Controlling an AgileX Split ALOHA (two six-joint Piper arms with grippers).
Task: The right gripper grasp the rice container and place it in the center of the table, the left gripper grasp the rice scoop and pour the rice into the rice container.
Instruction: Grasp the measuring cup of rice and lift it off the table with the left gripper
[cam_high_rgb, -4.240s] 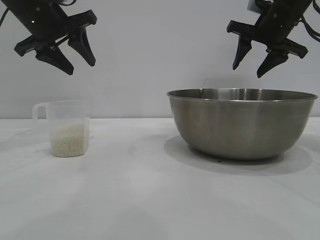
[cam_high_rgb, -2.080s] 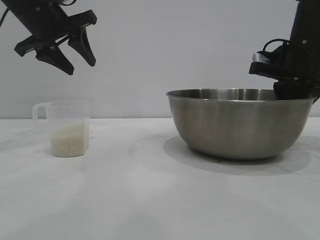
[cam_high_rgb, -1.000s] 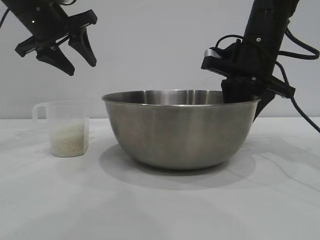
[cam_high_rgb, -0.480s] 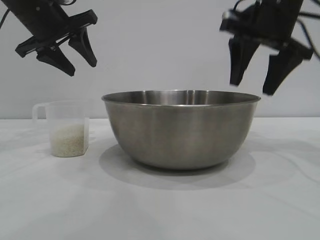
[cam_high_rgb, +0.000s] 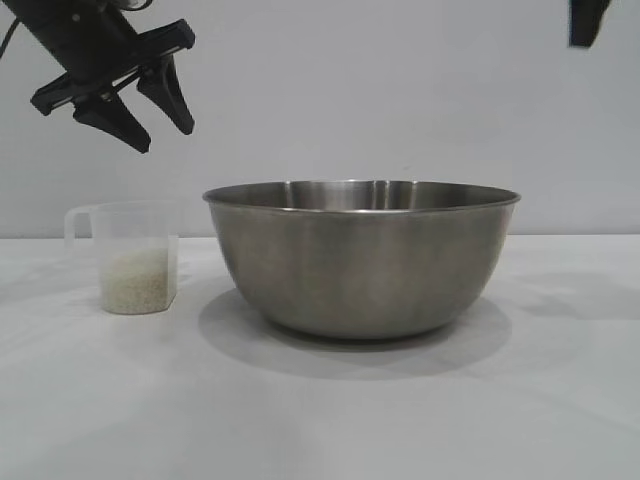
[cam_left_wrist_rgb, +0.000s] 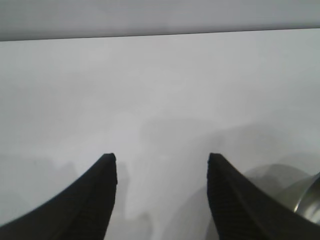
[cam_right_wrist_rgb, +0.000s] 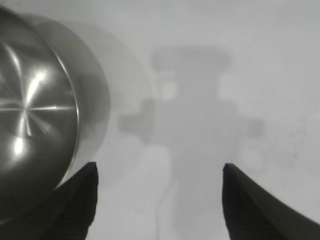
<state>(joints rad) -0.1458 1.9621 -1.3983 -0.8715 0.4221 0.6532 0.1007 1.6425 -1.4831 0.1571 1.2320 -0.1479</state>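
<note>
Overhead, the left gripper (cam_high_rgb: 148, 112) hangs at the upper left, its two pointed fingers spread apart and empty, well above the rice scoop (cam_high_rgb: 133, 256). That clear plastic cup stands upright on the white table (cam_high_rgb: 320, 420) with rice (cam_high_rgb: 138, 281) in its bottom. Just beside it sits the stainless-steel rice container (cam_high_rgb: 361, 258), mid-table. The right gripper (cam_right_wrist_rgb: 159, 187) is high above, jaws wide apart, holding nothing.

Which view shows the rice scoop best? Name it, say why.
The exterior view: the rice scoop stands whole on the table, left of the rice container, rice visible inside. Neither wrist view shows it.
</note>
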